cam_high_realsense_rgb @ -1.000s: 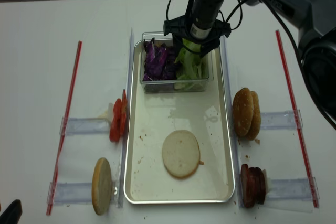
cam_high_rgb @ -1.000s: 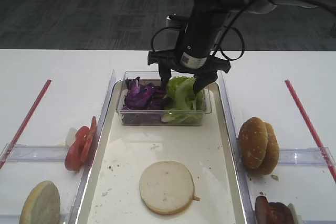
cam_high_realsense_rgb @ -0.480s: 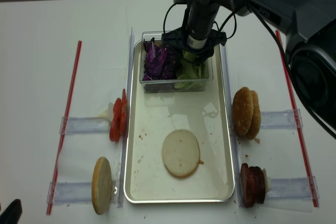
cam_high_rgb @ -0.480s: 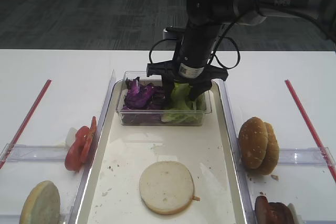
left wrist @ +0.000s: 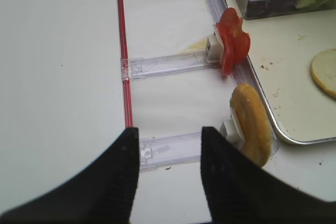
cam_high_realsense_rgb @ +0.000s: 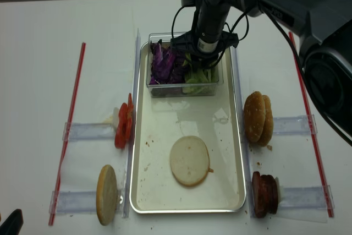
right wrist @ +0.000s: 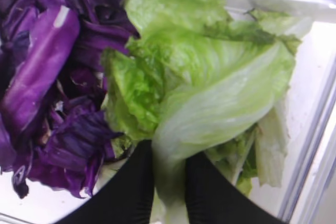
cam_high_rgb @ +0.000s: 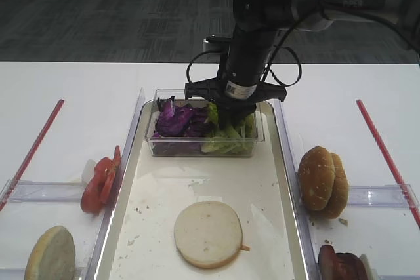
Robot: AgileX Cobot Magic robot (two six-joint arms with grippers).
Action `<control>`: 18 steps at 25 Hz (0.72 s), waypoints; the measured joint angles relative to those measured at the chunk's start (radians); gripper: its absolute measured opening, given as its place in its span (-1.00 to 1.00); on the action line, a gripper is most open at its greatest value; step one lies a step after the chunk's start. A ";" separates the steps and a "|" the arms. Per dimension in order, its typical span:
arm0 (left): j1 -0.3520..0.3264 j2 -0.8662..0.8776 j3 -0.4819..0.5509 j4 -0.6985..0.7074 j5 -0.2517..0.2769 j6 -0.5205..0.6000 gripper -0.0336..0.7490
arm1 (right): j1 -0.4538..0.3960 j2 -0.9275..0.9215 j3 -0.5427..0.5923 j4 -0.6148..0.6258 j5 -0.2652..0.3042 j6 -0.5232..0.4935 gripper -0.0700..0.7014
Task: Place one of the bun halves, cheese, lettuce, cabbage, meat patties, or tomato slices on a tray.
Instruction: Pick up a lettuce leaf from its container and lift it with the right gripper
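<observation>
White table (cam_high_rgb: 72, 90); right pincer (right wrist: 168, 182) pinching lettuce (right wrist: 210, 93) in tub (cam_high_rgb: 157, 147).

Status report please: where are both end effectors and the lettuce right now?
Right end effector pinched on lettuce inside clear tub. Left end effector open, idle over table. Purple cabbage crowds beside the leaf.

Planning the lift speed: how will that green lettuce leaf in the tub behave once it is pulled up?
Probably floppy: the lettuce is thin and frilly, pinched at its pale stalk end by the right gripper, so the head may droop. Likely very light. Neighbouring cabbage touches it and may drag along.
</observation>
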 joint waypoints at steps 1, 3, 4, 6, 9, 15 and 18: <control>0.000 0.000 0.000 0.000 0.000 0.000 -0.22 | 0.000 0.000 0.000 0.000 0.000 0.000 -0.39; 0.000 0.000 0.000 0.000 0.000 0.000 -0.22 | 0.000 0.000 0.000 0.000 0.005 0.000 -0.43; 0.000 0.000 0.000 0.000 0.000 0.000 -0.22 | 0.000 0.000 0.000 -0.001 0.007 0.000 -0.45; 0.000 0.000 0.000 0.000 0.000 0.000 -0.22 | 0.000 0.000 0.000 -0.001 0.010 0.000 -0.50; 0.000 0.000 0.000 0.000 0.000 0.000 -0.22 | 0.002 0.000 -0.007 -0.001 0.022 0.000 -0.59; 0.000 0.000 0.000 0.000 0.000 0.000 -0.22 | 0.002 0.000 -0.046 -0.001 0.074 0.000 -0.69; 0.000 0.000 0.000 0.000 0.000 0.000 -0.22 | 0.002 0.000 -0.075 -0.003 0.113 0.000 -0.69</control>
